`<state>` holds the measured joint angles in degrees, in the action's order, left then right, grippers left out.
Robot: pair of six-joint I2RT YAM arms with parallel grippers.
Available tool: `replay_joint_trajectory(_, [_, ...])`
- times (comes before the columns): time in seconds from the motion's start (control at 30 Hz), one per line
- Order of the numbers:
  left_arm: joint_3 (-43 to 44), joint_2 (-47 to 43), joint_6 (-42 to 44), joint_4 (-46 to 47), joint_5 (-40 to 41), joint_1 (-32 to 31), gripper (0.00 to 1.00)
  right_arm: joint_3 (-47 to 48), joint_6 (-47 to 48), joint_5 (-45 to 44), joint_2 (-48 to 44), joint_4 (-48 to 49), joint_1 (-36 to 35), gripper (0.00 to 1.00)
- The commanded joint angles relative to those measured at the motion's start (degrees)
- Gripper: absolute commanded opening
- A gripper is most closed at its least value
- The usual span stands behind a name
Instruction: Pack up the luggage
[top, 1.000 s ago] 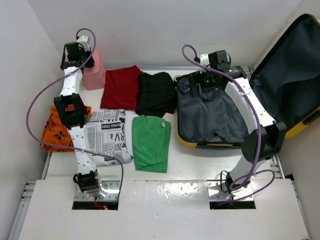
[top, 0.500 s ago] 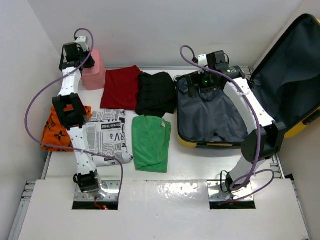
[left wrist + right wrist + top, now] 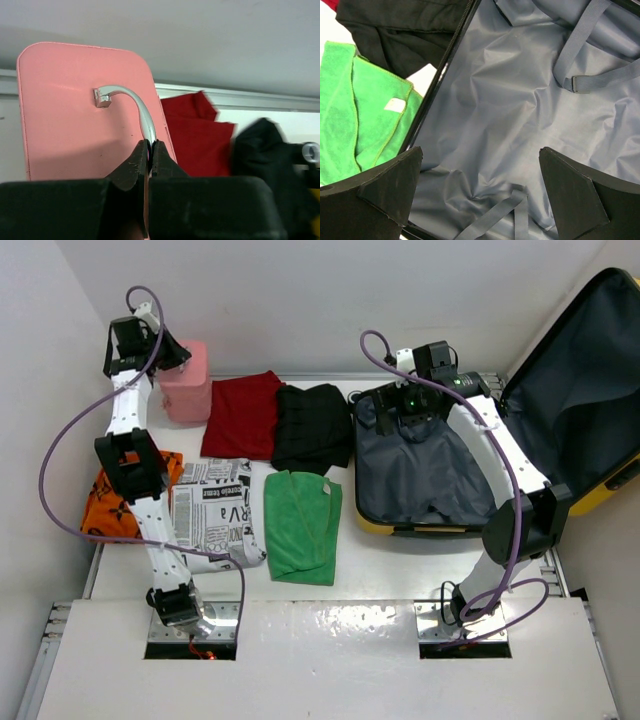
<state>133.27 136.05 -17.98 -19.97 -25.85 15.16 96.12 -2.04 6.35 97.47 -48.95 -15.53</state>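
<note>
Your left gripper (image 3: 149, 148), jaws pinching the silver handle (image 3: 134, 99) of the pink case (image 3: 186, 388), just swung toward 10 o'clock, seemingly tipping it, while the right gripper (image 3: 480, 187) hangs spread over the open, unpacked luggage (image 3: 415, 475) at 3 o'clock, so I'd judge packing is barely started.

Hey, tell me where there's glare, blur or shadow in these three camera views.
Top external: a glare patch on the white front panel between the arm bases. Left wrist: the silver handle shines and casts a soft shadow on the pink case; the black cloth at right is blurred. Right wrist: even light, the luggage lining sharp, the right gripper a dark silhouette.
</note>
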Motion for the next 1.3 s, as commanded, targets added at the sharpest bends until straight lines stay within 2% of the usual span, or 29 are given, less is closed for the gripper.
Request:
replay_joint_trajectory(0.0, [1.11,-10.36,-6.79,10.99,-6.4,0.31,0.0,2.85,-1.64,2.6,-1.23,1.4,-0.29,1.0])
replay_joint_trajectory(0.27, [1.46,-12.21,-19.09,18.38,-15.45,0.31,0.0,5.83,-7.0,5.6,-0.97,2.36,0.58,1.0])
replay_joint_trajectory(0.37, [-1.16,-14.14,-23.31,22.76,-19.41,-1.44,0.0,6.98,-10.25,6.91,-1.14,3.42,1.82,1.0])
replay_joint_trajectory(0.53, [-8.2,-18.35,-24.91,26.9,-25.39,-7.06,0.0,8.13,-15.78,10.96,-2.11,4.56,4.88,0.97])
replay_joint_trajectory(0.67, [-9.96,-19.77,-24.91,26.74,-27.33,-12.25,0.0,8.3,-15.63,15.96,-4.04,5.96,8.49,0.94])
replay_joint_trajectory(0.7, [-9.96,-20.29,-24.91,26.73,-28.11,-14.52,0.0,5.34,-15.27,19.02,-5.52,6.67,9.8,0.93])
replay_joint_trajectory(0.77, [-9.96,-20.3,-24.39,26.21,-29.0,-16.73,0.0,2.08,-13.17,20.36,-10.6,10.7,11.91,0.93])
replay_joint_trajectory(0.8, [-10.48,-20.3,-24.39,25.68,-29.69,-19.0,0.0,-2.55,-10.12,20.63,-12.03,14.72,12.45,0.91])
replay_joint_trajectory(0.9, [-10.49,-20.3,-25.26,25.68,-31.89,-22.27,0.0,-6.54,-5.01,20.9,-18.01,17.3,14.29,0.91])
replay_joint_trajectory(0.93, [-9.79,-19.6,-26.13,25.68,-33.12,-24.45,0.0,-7.95,3.63,21.33,-18.97,17.48,14.56,0.91])
replay_joint_trajectory(1.0, [-9.79,-19.07,-27.89,26.72,-34.62,-26.49,0.0,-10.84,8.87,21.51,-23.71,18.7,14.74,0.91])
replay_joint_trajectory(1.03, [-9.79,-19.07,-28.42,26.73,-34.62,-28.58,0.0,-13.39,16.73,23.08,-26.17,20.37,15.09,0.9])
replay_joint_trajectory(1.1, [-9.79,-18.54,-29.04,27.43,-36.37,-30.7,0.0,-16.64,21.53,24.76,-30.47,22.4,15.27,0.9])
replay_joint_trajectory(1.13, [-9.09,-18.54,-29.83,27.44,-37.16,-31.76,0.0,-17.97,28.6,26.59,-31.28,22.67,17.01,0.9])
replay_joint_trajectory(1.2, [-9.08,-17.84,-30.53,27.44,-39.19,-34.75,0.0,-19.64,33.57,30.11,-33.82,23.11,17.64,0.87])
replay_joint_trajectory(1.27, [-9.61,-17.84,-30.54,27.44,-40.42,-37.73,0.0,-21.49,34.03,34.4,-34.98,26.62,20.18,0.81])
